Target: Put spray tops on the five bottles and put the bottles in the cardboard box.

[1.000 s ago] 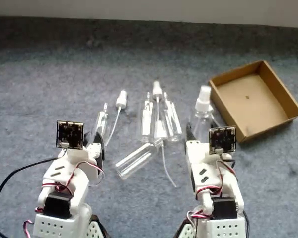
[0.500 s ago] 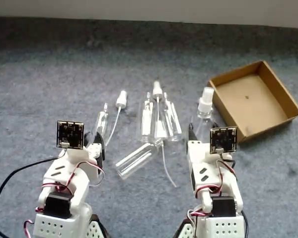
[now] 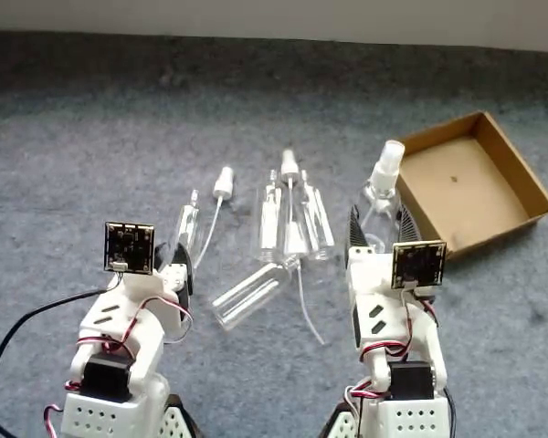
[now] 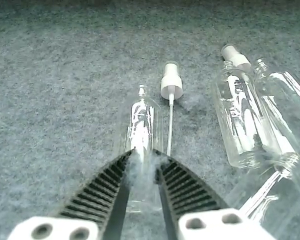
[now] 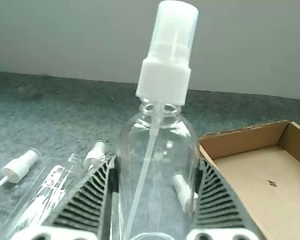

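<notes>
The step in hand looks like boxing the first finished bottle. The right end effector (image 3: 380, 226) is pinching the capped bottle (image 3: 381, 203) by its body, one jaw on each flank, with the spray top (image 3: 389, 161) seated on the neck and its dip tube running down inside. The capped bottle sits just beside the near wall of the cardboard box (image 3: 470, 187), leaning toward it, and appears to be held off the desk (image 3: 91, 137); the box holds nothing so far.

Farther from the cardboard box, the left end effector (image 4: 142, 156) is closed above an uncapped bottle (image 4: 140, 120) lying flat on the desk. A loose spray top (image 4: 171, 85) with its tube lies just beside that bottle, on the side toward the box. Between it and the box lies a cluster of bottles (image 3: 292, 224).

Next, I judge the right arm must carry the capped bottle over the box wall, lower it inside and only then spread its jaws. The wall is the thing to clear. Four bottles seem to remain, so the task is early.
</notes>
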Action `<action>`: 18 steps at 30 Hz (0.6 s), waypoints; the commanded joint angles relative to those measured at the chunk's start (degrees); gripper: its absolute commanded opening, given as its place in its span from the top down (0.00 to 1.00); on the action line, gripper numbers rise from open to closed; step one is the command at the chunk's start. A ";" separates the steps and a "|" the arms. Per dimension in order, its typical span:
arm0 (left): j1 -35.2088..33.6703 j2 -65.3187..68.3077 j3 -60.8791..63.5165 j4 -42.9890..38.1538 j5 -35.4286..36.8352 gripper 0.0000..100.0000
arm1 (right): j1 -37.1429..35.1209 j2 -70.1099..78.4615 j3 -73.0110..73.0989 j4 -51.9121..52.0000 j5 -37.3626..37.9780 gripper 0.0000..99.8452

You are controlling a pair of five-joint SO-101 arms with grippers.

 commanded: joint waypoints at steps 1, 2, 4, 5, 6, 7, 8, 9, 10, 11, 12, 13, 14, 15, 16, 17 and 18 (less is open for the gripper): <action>-0.48 -0.48 0.04 0.26 0.18 0.99 | 0.57 -0.84 9.80 0.66 0.00 0.93; -0.48 -0.48 0.57 0.00 0.18 0.99 | 0.57 -0.84 9.80 1.89 0.00 0.93; -0.48 -0.48 0.84 -0.09 0.18 0.99 | 0.57 -0.84 9.80 3.82 0.09 0.93; -0.48 -0.48 0.84 -0.09 0.18 0.99 | 0.57 -0.84 9.80 4.18 0.18 0.93; -0.48 -0.48 0.84 -0.09 0.18 0.99 | 0.57 -0.84 9.80 4.26 0.18 0.93; -0.48 -0.48 0.84 -0.09 0.18 0.99 | 0.57 -0.84 9.80 4.26 0.18 0.93; -0.40 -0.48 0.84 -0.09 0.18 0.99 | 0.57 -0.84 9.80 4.18 0.18 0.93; -0.40 -0.48 0.84 -0.09 0.18 0.99 | 0.57 -0.84 9.80 4.18 0.18 0.93; -0.40 -0.48 0.84 -0.09 0.18 0.99 | 0.57 -0.84 9.80 4.18 0.18 0.93; -0.40 -0.48 0.84 -0.09 0.18 0.99 | 0.57 -0.84 9.80 4.18 0.18 0.93; -0.40 -0.48 0.84 -0.09 0.18 0.99 | 0.57 -0.84 9.80 4.18 0.18 0.93; -0.40 -0.48 0.92 -0.09 0.18 0.99 | 0.57 -0.84 9.80 4.18 0.18 0.93; -0.40 -0.48 0.92 -0.09 0.18 0.99 | 0.57 -0.84 9.80 4.09 0.18 0.93; -0.40 -0.48 0.92 -0.09 0.18 0.99 | 0.57 -0.84 9.80 3.65 0.00 0.93; -0.40 -0.48 0.92 -0.09 0.18 0.99 | 0.57 -0.84 9.80 2.68 -0.09 0.93; -0.40 -0.48 0.92 -0.09 0.18 0.99 | 0.57 -0.84 9.80 1.98 -0.18 0.93; -0.40 -0.48 0.92 -0.09 0.18 0.99 | 0.57 -0.84 9.80 1.63 -0.18 0.93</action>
